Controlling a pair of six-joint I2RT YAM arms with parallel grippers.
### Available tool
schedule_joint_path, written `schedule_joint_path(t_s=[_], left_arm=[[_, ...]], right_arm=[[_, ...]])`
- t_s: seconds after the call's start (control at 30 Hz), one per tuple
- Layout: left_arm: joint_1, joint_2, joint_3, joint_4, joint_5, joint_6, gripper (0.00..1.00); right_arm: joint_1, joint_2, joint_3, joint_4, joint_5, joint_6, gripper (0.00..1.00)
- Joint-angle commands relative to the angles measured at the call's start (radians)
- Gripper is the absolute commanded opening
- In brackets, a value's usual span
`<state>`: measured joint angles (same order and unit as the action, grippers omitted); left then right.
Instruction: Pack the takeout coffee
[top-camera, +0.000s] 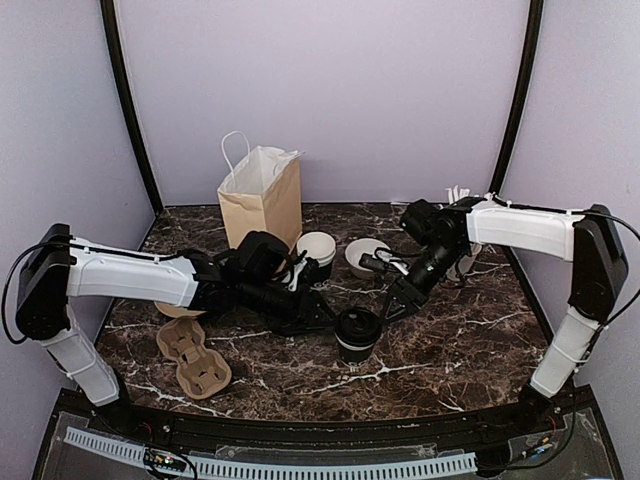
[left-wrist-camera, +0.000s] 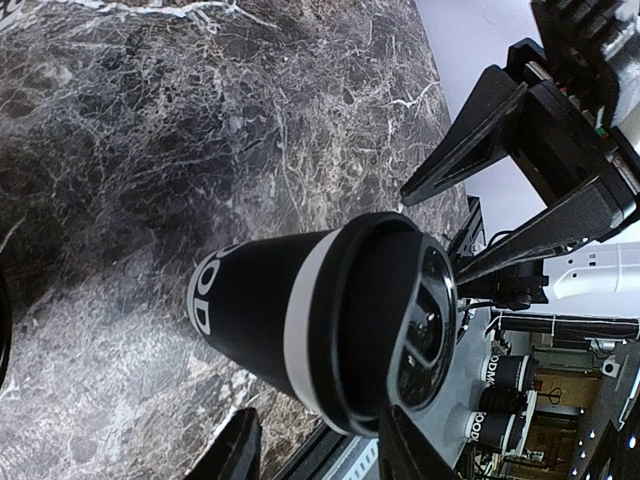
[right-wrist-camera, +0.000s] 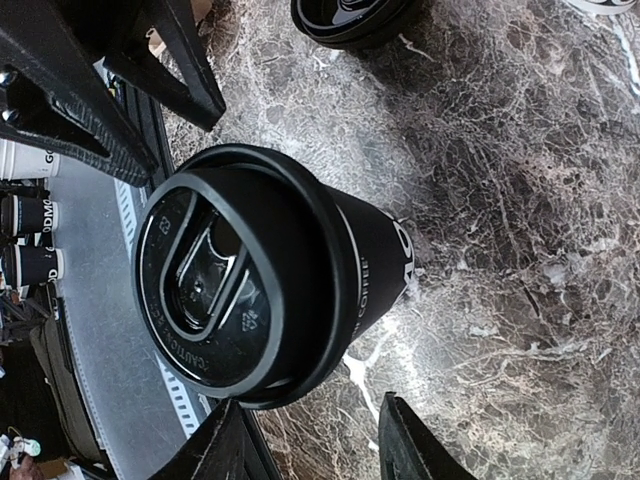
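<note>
A takeout coffee cup (top-camera: 356, 333), black with white lettering and a black dome lid, stands upright at the middle front of the table. My left gripper (top-camera: 322, 318) sits low just left of it. My right gripper (top-camera: 392, 305) is just right of it. In the left wrist view the cup (left-wrist-camera: 330, 320) lies just beyond my left gripper (left-wrist-camera: 315, 425), whose jaws stand apart. The right wrist view shows the same cup (right-wrist-camera: 270, 270) ahead of my right gripper (right-wrist-camera: 305, 405), also open. A second black cup (top-camera: 318, 252), lidless with a white inside, stands behind.
A tan paper bag (top-camera: 262, 195) stands open at the back left. A cardboard cup carrier (top-camera: 195, 358) lies at the front left. A low white bowl (top-camera: 363, 255) sits behind the cup. A white cup of straws (top-camera: 460, 198) shows behind the right arm.
</note>
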<state>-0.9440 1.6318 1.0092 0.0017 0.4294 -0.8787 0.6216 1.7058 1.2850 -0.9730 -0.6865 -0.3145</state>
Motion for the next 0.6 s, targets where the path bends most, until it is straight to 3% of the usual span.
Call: schedule_joint_path(t_s=[0.0,0.57], left_arm=[[-0.005,0.009,0.034,0.036,0.021,0.003,0.42],[-0.004,0.090,0.052,-0.158,-0.011,0.061,0.23]], right_arm=[[0.001,0.025,0.017,0.017,-0.019,0.009,0.45],[0.001,0.071,0.021,0.022,-0.041,0.011,0.44]])
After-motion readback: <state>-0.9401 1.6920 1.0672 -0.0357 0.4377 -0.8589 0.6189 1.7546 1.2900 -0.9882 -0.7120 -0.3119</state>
